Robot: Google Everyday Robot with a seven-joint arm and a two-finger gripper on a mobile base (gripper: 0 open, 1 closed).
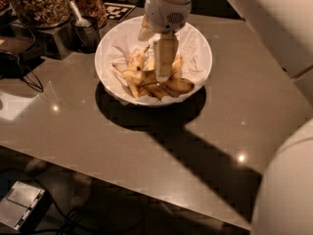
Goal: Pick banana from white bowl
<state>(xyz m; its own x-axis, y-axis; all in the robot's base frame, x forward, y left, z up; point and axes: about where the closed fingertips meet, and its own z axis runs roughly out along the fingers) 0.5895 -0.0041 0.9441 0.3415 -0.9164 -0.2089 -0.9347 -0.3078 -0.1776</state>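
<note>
The white bowl [198, 40], lined with crumpled white paper, stands on the grey-brown counter at top centre. Several bananas lie in it in a pile. The banana [136, 76] with a long thin dark stem pointing left lies across the bowl's front left part. Shorter bananas [179, 85] lie beside and behind it. My gripper [164, 76] hangs from the white wrist [167, 6] straight down into the bowl. Its tip is at the middle of the pile, over the right part of the long banana and touching or nearly touching the fruit. It hides part of the pile.
Glass jars of nuts [38, 4] and a metal scoop [79, 17] stand on a metal stand at back left, close to the bowl. Black cables [24, 75] lie at the left. The counter's front edge runs diagonally below. My white body [288, 190] fills the lower right.
</note>
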